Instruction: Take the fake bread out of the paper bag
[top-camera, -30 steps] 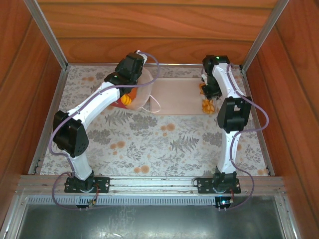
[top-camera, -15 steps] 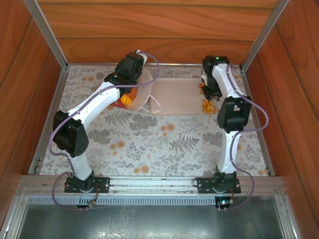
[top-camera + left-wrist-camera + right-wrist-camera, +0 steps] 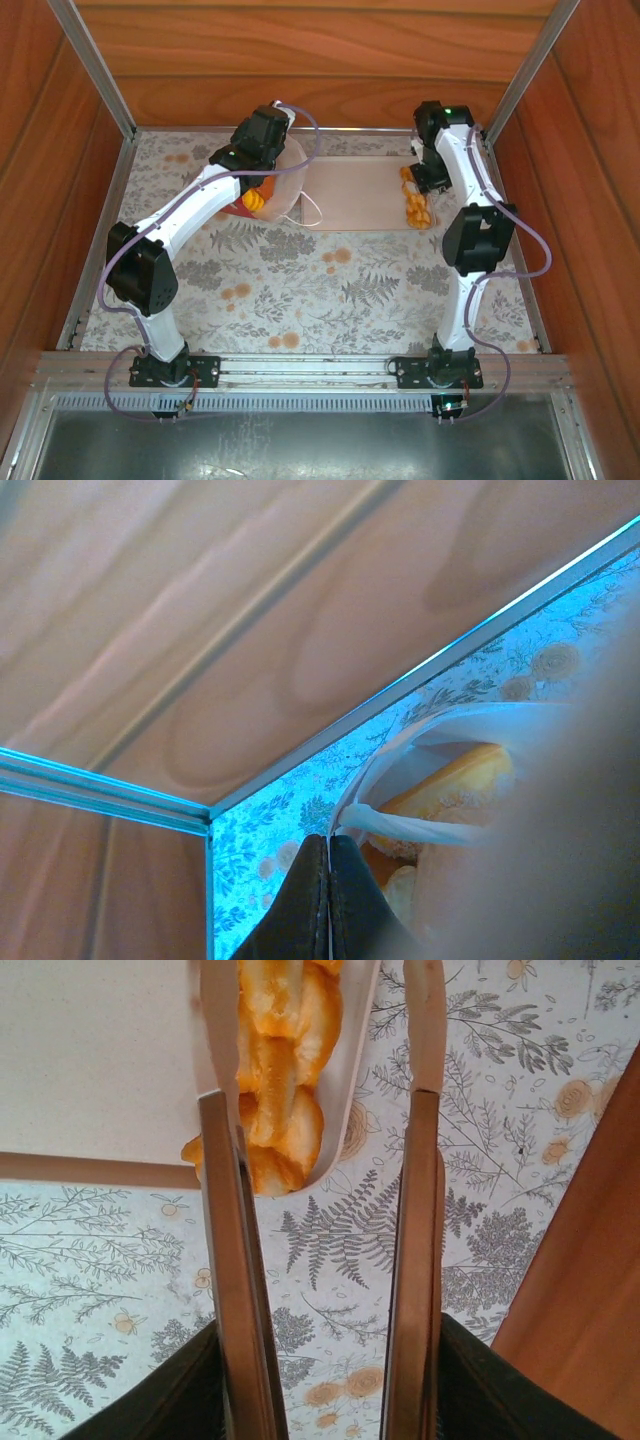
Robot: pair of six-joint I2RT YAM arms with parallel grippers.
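Left gripper [image 3: 328, 848] pinches paper bag [image 3: 440, 723] rim to hold it open (fake bread [image 3: 455, 778] inside); right gripper [image 3: 325, 1365] clamps tongs [image 3: 228, 1260], blades apart and empty, at tray [image 3: 100, 1060] edge.

Left gripper [image 3: 327, 880], toward the table's [image 3: 330, 285] far-left corner, pinches the paper bag [image 3: 470, 718] rim; right gripper [image 3: 325, 1360], far right, clasps the tongs [image 3: 228, 1260].

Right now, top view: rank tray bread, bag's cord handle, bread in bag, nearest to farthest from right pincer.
1. Bread pile on the tray: right end, beside the right pincer.
2. Cord handle: by tray's left end.
3. Orange bread in the bag: far left.
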